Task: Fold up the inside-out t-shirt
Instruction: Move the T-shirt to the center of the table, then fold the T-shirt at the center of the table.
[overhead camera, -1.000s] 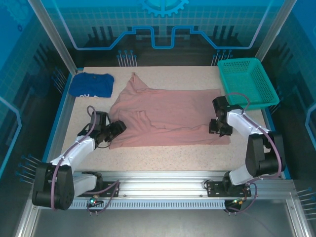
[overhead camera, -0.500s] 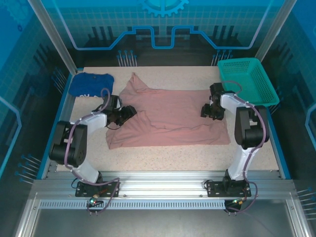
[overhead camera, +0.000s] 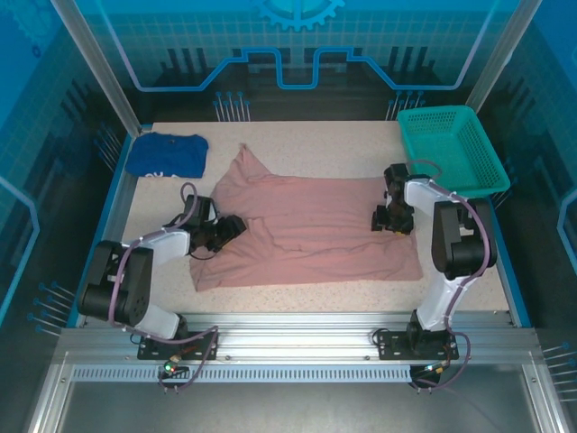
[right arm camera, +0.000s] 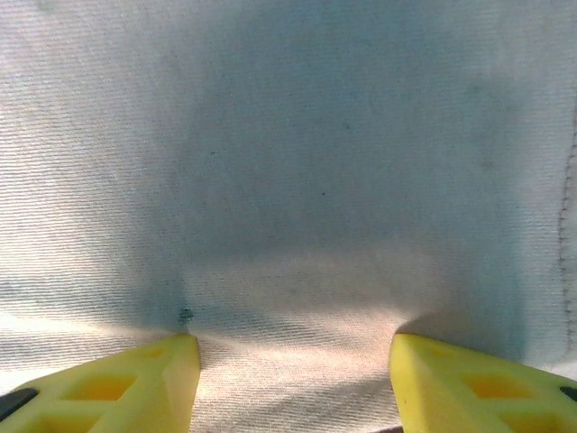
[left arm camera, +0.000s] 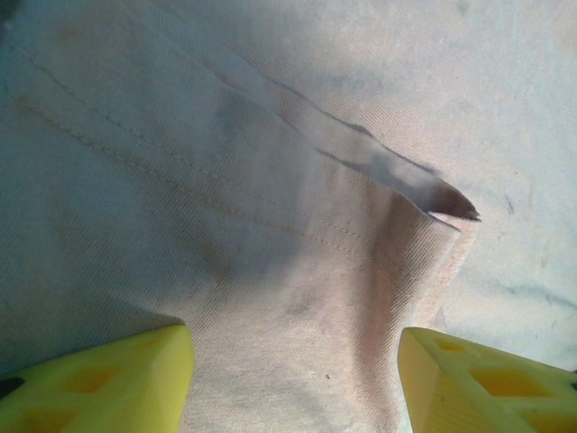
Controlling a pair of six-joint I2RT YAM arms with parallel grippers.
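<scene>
Top external: rumpled salmon t-shirt [overhead camera: 315, 236] beneath wide left tool [overhead camera: 236, 224], wide right tool [overhead camera: 389, 222]

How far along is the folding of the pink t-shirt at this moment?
Done: the t-shirt lies spread on the table, mostly flat, one loose pleat by the left gripper. In hand: that gripper and the right gripper, both open, are down at its two ends. Left: all folding; no neat fold shows.

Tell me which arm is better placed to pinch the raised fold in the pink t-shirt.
Left, probably. The left tool stands open with the raised fold just ahead of it. The right tool, also open, faces flat cloth of the t-shirt.
</scene>
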